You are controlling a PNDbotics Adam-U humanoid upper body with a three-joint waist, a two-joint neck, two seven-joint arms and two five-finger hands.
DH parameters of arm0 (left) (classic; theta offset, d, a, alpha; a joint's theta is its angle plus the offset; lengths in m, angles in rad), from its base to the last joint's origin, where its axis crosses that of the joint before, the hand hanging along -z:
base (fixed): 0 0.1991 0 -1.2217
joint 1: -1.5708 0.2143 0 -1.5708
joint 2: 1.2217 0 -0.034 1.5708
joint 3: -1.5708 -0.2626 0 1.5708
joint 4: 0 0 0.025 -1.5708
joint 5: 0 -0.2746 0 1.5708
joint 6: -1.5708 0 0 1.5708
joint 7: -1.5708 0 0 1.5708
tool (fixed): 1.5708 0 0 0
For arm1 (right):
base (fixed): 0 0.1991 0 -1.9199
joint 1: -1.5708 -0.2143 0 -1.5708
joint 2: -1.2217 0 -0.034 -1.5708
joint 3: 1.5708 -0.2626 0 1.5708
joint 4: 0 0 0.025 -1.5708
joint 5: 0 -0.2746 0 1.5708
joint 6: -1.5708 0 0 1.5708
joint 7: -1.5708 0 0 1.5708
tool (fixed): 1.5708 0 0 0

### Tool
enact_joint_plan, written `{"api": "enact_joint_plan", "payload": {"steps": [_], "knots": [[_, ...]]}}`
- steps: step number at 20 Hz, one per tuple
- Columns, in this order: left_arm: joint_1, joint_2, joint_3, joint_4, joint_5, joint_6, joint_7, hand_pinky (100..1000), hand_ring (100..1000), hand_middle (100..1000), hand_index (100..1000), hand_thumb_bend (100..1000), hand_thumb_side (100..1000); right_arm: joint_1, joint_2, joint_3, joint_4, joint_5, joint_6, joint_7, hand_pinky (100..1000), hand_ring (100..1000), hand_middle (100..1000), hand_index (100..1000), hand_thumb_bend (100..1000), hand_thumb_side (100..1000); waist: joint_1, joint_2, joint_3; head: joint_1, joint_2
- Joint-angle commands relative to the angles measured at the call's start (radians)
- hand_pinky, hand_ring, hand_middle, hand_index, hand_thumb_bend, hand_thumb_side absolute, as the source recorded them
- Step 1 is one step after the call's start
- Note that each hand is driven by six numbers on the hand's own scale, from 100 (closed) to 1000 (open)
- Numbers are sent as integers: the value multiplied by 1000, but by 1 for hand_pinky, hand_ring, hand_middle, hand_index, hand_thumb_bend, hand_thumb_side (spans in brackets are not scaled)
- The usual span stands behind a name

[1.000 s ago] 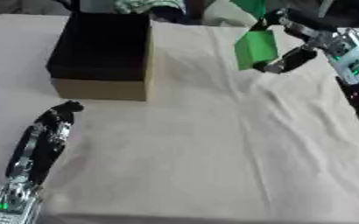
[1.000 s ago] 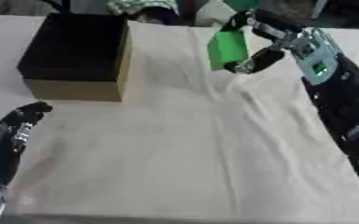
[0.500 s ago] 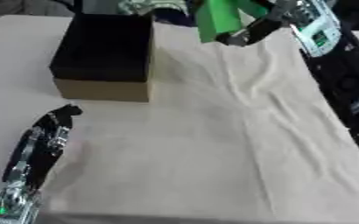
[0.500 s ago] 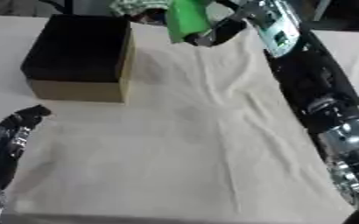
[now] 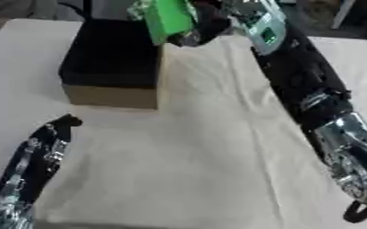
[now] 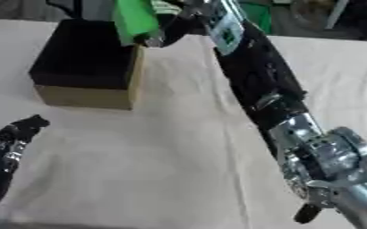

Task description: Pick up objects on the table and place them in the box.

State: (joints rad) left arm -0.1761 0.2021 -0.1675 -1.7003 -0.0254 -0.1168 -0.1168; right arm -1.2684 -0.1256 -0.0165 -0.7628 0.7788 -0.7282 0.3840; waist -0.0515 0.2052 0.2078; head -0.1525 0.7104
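A green block hangs over the right rim of the cardboard box (image 5: pixel 112 96), which has a black inside. My right hand (image 5: pixel 206 27) is shut on the block, its arm stretching in from the lower right across the cloth. My left hand (image 5: pixel 36 156) hovers above the cloth at the lower left, fingers straight and pointing toward the box, holding nothing.
A cream cloth (image 5: pixel 202 147) with creases covers the table. Dark clutter and a green thing (image 6: pixel 257 15) lie beyond the far edge. My right arm (image 6: pixel 265 89) crosses the table's right half.
My right hand has carried the green block leftward from the table's right back part to above the box's right rim. The camera has tilted. The left hand has stayed in place.
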Motion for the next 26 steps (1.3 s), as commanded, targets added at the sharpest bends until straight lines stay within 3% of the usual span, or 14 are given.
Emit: {"api": "enact_joint_plan", "payload": {"steps": [1, 7, 8, 9, 10, 15, 23, 26], "knots": [[-18, 7, -10, -12, 7, -2, -14, 1000, 1000, 721, 792, 100, 676, -33, 36, -18, -3, 50, 4, -14, 774, 627, 347, 542, 324, 100, 5, -12, 7, -15, -16], [-32, 5, -21, -12, 10, -2, -29, 1000, 1000, 721, 792, 100, 675, -11, 100, -12, 3, 121, -10, -14, 781, 643, 415, 608, 315, 100, 1, -4, 30, -34, -23], [-35, 5, -23, -12, 10, -3, -31, 1000, 1000, 720, 793, 100, 674, -5, 105, -12, 4, 132, -12, -17, 786, 657, 476, 670, 364, 100, 1, -3, 34, -37, -25], [-37, 5, -25, -13, 11, -3, -33, 1000, 1000, 720, 793, 100, 674, 1, 108, -12, 5, 143, -13, -21, 787, 658, 484, 677, 350, 100, 1, -3, 37, -39, -27], [-38, 5, -25, -13, 12, -4, -34, 1000, 1000, 720, 793, 100, 673, 5, 110, -13, 7, 154, -14, -27, 793, 678, 559, 730, 375, 100, 1, -2, 40, -40, -29], [-38, 5, -25, -12, 13, -2, -36, 1000, 1000, 720, 793, 100, 675, 12, 105, -26, 9, 189, -1, -83, 815, 742, 747, 863, 456, 126, -1, -3, 39, -38, -30], [-34, 5, -23, -12, 15, -2, -34, 1000, 1000, 720, 794, 100, 674, 11, 85, -46, 19, 243, 92, -209, 855, 810, 893, 939, 506, 181, 2, -9, 29, -34, -30], [-33, 5, -22, -12, 15, -2, -33, 1000, 1000, 720, 794, 100, 674, 9, 78, -51, 26, 262, 122, -243, 862, 823, 906, 947, 513, 169, 3, -11, 24, -32, -29]]}}
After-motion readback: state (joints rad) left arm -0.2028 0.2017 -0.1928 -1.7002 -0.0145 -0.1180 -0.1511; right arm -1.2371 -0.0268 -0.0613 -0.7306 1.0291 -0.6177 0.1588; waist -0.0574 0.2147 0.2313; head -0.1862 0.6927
